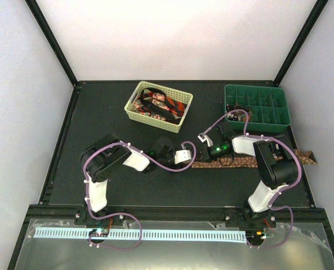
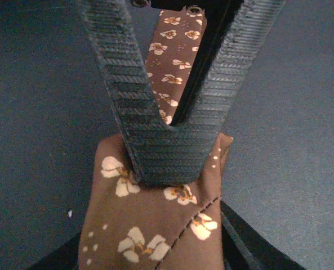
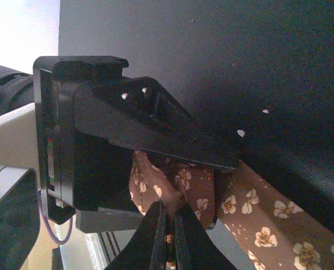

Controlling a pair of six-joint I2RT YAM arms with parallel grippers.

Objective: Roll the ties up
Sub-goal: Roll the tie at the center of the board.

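Note:
A brown tie with small light flowers [image 1: 251, 163] lies stretched along the dark table from the middle to the right edge. Its left end is folded over. My left gripper [image 1: 196, 161] is shut on that folded end; in the left wrist view the fingertips [image 2: 167, 169] pinch the fold [image 2: 150, 225]. My right gripper [image 1: 207, 156] is shut on the same bunched end [image 3: 172, 185], right against the left gripper's black body [image 3: 99, 146]; its fingers [image 3: 170, 216] are closed with fabric between them. Red-and-black ties [image 1: 158, 104] lie in the yellow basket [image 1: 134, 112].
The green divided tray [image 1: 257, 107] stands at the back right, close behind the right arm. The yellow basket is at the back centre. The tie's far end hangs over the table's right edge [image 1: 312, 157]. Purple cables loop over both arms.

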